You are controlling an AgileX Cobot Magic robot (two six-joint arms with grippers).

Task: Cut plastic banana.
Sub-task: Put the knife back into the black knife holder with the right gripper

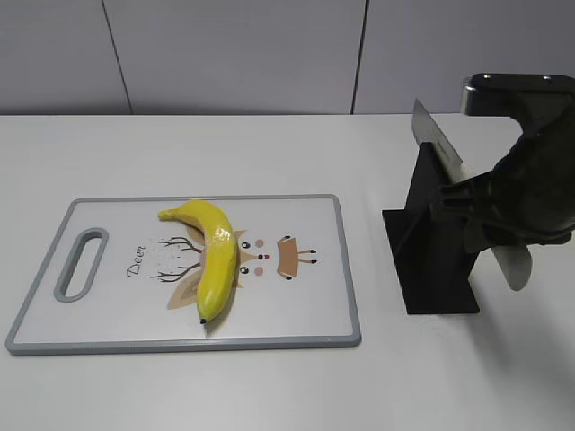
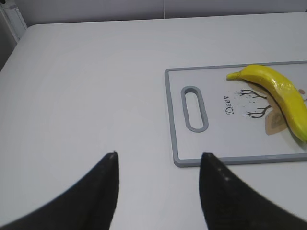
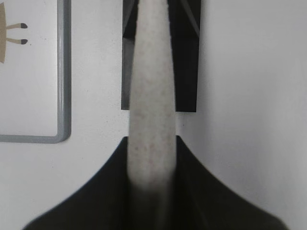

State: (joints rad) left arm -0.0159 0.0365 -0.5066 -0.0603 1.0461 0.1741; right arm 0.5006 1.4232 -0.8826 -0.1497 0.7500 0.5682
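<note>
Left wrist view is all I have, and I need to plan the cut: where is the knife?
Observer: The knife is tilted at a black stand, to the right of the cutting board.
Operator: Is anything holding it?
Observer: Yes, the right end effector is closed on its pale handle.
Operator: Is the whole banana on the board?
Observer: Yes, the plastic banana lies fully on it, with its dark tip toward the near edge.
</note>
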